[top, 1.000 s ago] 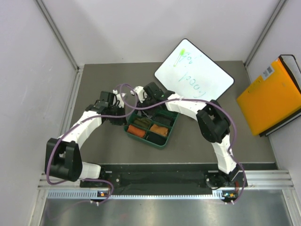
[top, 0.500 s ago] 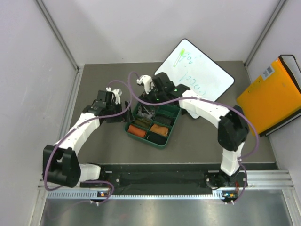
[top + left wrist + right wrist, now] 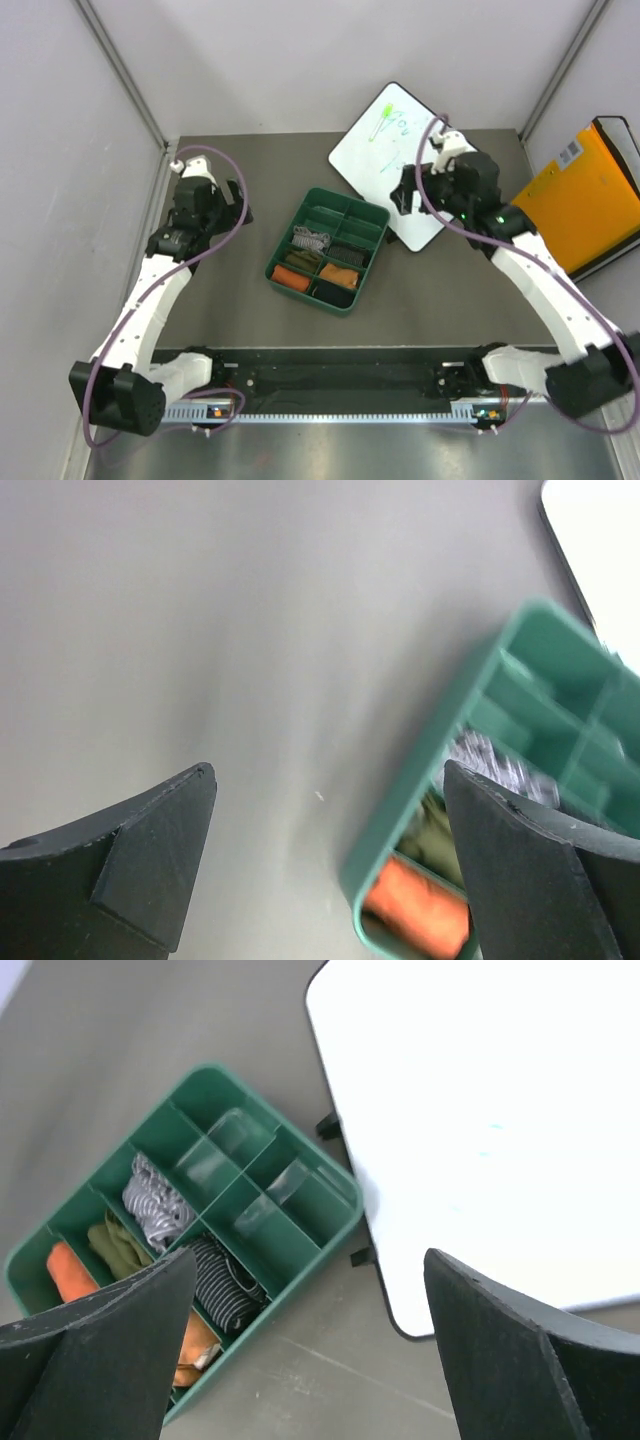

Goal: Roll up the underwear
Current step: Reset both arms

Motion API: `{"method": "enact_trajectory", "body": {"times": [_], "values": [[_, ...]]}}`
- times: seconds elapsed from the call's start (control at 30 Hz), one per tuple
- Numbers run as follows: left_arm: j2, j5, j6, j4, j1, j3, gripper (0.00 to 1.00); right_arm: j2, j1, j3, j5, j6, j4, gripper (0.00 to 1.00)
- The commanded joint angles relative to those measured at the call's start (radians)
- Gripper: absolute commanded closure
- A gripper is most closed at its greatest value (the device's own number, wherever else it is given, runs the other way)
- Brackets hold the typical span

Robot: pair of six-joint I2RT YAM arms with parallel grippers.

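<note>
Rolled underwear lies in the compartments of the green divided tray [image 3: 372, 262]: a grey-white striped roll [image 3: 312, 240], an olive one [image 3: 298, 260], a dark striped one [image 3: 348, 254] and orange ones [image 3: 290, 278]. The right wrist view shows the grey-white roll [image 3: 155, 1205], the olive roll [image 3: 115, 1245] and the dark striped roll [image 3: 220, 1285]. My left gripper [image 3: 238, 205] hangs open left of the tray, holding nothing. Over the whiteboard's near corner, right of the tray, my right gripper [image 3: 403, 197] is open and holds nothing. In the left wrist view the tray [image 3: 420, 780] sits blurred by the right finger.
A whiteboard [image 3: 415, 160] with green scribbles lies behind and right of the tray, one corner close to it. An orange folder [image 3: 580, 205] rests at the far right. Grey walls close in the table on the left, back and right.
Both arms have pulled away from the tray, the left one to the left and the right one to the right. Both grippers opened. The grey-white roll stays in its compartment.
</note>
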Motion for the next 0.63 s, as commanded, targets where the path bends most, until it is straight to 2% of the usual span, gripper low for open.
{"method": "enact_trajectory", "body": {"times": [0.0,0.1,0.2,0.6], "values": [[-0.029,-0.21,-0.026,0.02,0.003,0.08,0.01,-0.191,0.015,-0.096,0.215,0.061,0.001,0.06],[-0.035,-0.252,-0.026,-0.003,0.003,0.08,0.01,-0.282,0.015,-0.172,0.281,0.107,-0.008,0.05],[-0.042,-0.235,-0.025,-0.004,0.003,0.072,0.01,-0.331,0.015,-0.22,0.305,0.129,-0.02,0.05],[-0.079,-0.233,-0.031,0.017,0.003,0.062,0.01,-0.408,0.015,-0.283,0.351,0.144,-0.053,0.05]]}}
